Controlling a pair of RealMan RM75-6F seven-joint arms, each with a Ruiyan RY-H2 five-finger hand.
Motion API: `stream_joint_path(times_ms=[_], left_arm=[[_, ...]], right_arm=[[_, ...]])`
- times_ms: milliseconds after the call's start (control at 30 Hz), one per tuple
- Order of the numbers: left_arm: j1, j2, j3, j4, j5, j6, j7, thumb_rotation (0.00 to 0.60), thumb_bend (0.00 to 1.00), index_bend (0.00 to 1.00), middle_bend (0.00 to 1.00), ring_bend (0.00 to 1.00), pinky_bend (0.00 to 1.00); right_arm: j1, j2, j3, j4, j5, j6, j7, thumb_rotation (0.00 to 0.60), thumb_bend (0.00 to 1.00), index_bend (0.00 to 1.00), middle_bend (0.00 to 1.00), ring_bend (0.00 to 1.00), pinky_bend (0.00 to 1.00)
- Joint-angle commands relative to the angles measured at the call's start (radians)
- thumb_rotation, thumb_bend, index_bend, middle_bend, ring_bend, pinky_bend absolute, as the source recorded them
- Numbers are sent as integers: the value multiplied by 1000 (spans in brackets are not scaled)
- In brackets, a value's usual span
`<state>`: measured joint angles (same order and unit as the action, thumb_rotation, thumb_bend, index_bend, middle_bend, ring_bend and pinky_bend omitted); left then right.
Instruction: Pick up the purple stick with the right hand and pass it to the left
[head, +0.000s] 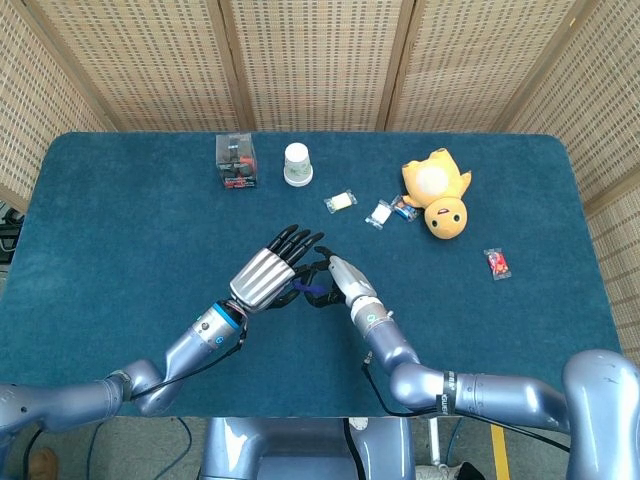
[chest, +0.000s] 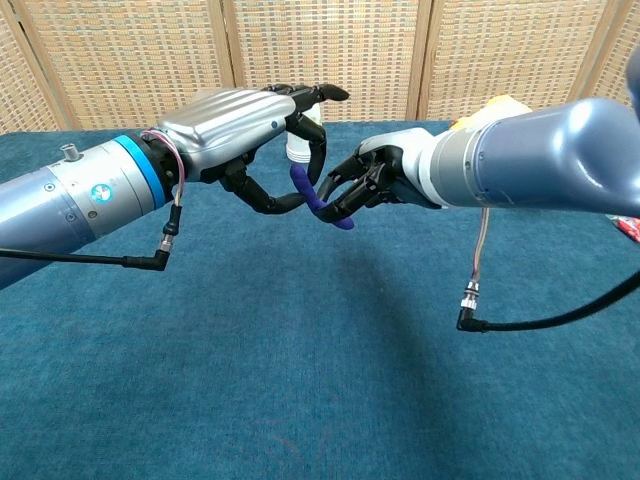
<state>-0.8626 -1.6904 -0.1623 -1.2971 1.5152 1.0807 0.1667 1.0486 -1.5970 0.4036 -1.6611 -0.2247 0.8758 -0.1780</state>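
Observation:
The purple stick (chest: 312, 198) hangs above the blue table (head: 120, 220) near its middle and is tilted, upper end to the left. My right hand (chest: 385, 180) pinches its lower end with dark fingertips. My left hand (chest: 235, 120) reaches in from the left with fingers curved. The stick's upper end lies between its thumb and curved fingers, and I cannot tell whether they touch it. In the head view the stick (head: 305, 289) shows as a small purple patch between the left hand (head: 265, 275) and the right hand (head: 340, 278).
At the back stand a clear box (head: 236, 162) with dark things inside and a white cup (head: 297, 164). Small wrapped sweets (head: 340, 202) lie beside a yellow plush duck (head: 438, 192). A red packet (head: 496, 263) lies at the right.

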Motion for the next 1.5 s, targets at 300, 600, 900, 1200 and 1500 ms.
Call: stream_joint_path(times_ms=[300, 600, 900, 1200, 1500], left_arm=[[3, -1, -15, -15, -30, 5, 44, 600, 417, 778, 0, 0, 0], [5, 17, -24, -48, -44, 8, 75, 600, 419, 805, 0, 0, 0], [12, 62, -41, -113, -48, 33, 119, 600, 416, 814, 0, 0, 0], [33, 126, -70, -186, -60, 76, 121, 600, 416, 814, 0, 0, 0], [80, 253, -122, -284, -88, 140, 93, 600, 416, 813, 0, 0, 0]], right_arm=[[-7, 10, -5, -5, -9, 0, 10, 600, 558, 638, 135, 0, 0], [-23, 18, -15, -2, -24, -8, 27, 600, 563, 668, 161, 0, 0], [-54, 34, -30, -8, -48, -16, 54, 600, 563, 707, 191, 0, 0], [-93, 54, -55, -24, -69, -13, 78, 600, 563, 708, 193, 0, 0], [-141, 82, -72, -40, -101, -6, 109, 600, 562, 709, 194, 0, 0]])
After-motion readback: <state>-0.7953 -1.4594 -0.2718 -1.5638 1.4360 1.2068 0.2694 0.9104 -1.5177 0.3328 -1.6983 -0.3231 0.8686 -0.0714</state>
